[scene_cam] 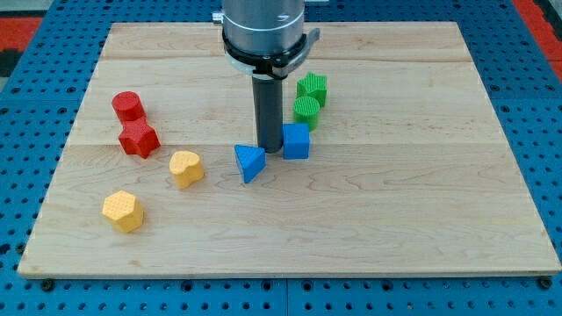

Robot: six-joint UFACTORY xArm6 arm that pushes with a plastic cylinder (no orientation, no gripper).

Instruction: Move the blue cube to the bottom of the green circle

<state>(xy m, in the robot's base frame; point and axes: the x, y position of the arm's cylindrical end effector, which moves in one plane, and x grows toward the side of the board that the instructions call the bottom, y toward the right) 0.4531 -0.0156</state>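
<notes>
The blue cube (296, 140) sits on the wooden board (395, 202) just below the green circle (306, 110), nearly touching it. My tip (267, 151) is down on the board right at the cube's left side, between the cube and a blue triangular block (250, 161). A green star-shaped block (312, 89) lies just above the green circle. The rod rises to the arm's grey housing (263, 26) at the view's top.
A red cylinder (128, 106) and a red star-shaped block (138, 139) lie at the left. A yellow heart-shaped block (185, 168) and a yellow hexagonal block (122, 211) lie at lower left. A blue pegboard (536, 132) surrounds the board.
</notes>
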